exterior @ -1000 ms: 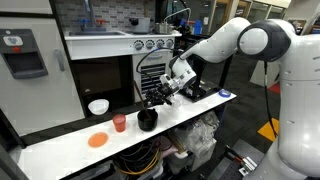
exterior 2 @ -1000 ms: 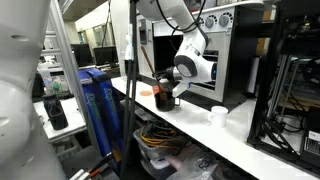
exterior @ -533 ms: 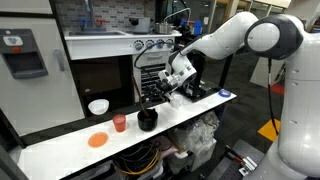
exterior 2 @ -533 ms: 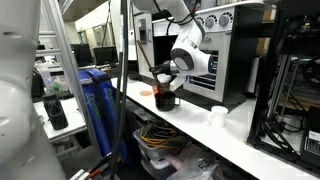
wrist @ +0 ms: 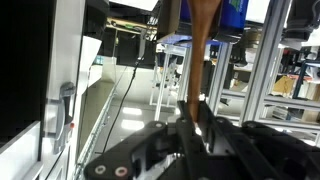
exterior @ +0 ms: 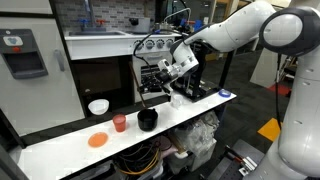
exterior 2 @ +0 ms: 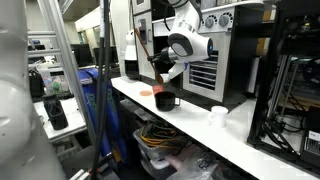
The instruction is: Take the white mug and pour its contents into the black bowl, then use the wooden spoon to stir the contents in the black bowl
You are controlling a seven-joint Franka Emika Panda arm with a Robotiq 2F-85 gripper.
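Observation:
My gripper (exterior: 160,73) is shut on the wooden spoon (wrist: 204,45) and holds it well above the black bowl (exterior: 147,120). In the wrist view the brown shaft rises from between the jaws (wrist: 196,118). In an exterior view the gripper (exterior 2: 161,66) hangs over the black bowl (exterior 2: 165,101), apart from it. The white mug (exterior 2: 218,116) stands upright on the white counter away from the bowl; it also shows in an exterior view (exterior: 176,99) beneath the arm. What is in the bowl cannot be seen.
A red cup (exterior: 119,123) and a flat orange disc (exterior: 97,140) stand on the white counter (exterior: 60,148) beside the black bowl, and a wider white bowl stands behind the counter. A white oven unit (exterior: 100,75) rises behind. Metal frame posts (exterior 2: 131,60) stand close to the arm.
My gripper has lifted up and away from the black bowl with the wooden spoon still in it. The bowl, mug and other dishes have not moved.

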